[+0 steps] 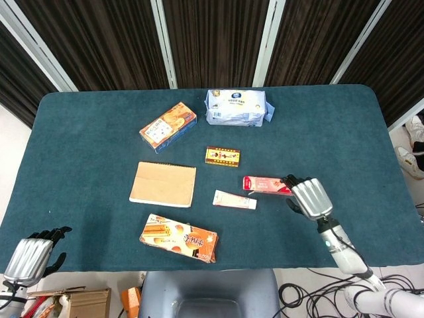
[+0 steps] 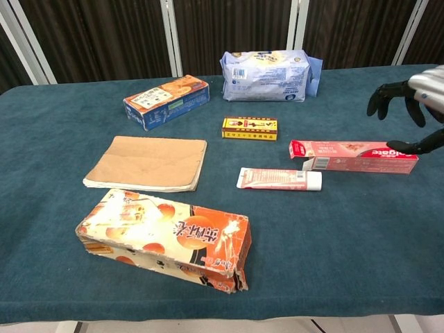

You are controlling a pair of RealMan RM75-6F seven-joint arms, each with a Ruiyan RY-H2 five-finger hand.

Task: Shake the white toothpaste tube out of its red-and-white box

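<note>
The red-and-white toothpaste box [image 2: 354, 155] [image 1: 265, 185] lies flat on the table, its open flap end facing left. Just in front of that end lies the white toothpaste tube [image 2: 279, 178] [image 1: 234, 199], fully outside the box. My right hand [image 2: 415, 111] [image 1: 310, 198] hovers at the box's right end with fingers spread, holding nothing. Off the table's near left corner hangs my left hand [image 1: 28, 257], with dark fingers loosely apart and nothing in it.
A brown notebook [image 2: 147, 163], an orange snack box [image 2: 166, 238], a blue-orange biscuit box [image 2: 166, 101], a small yellow box [image 2: 250, 128] and a pale blue pack [image 2: 267, 75] lie about the teal table [image 2: 361, 236].
</note>
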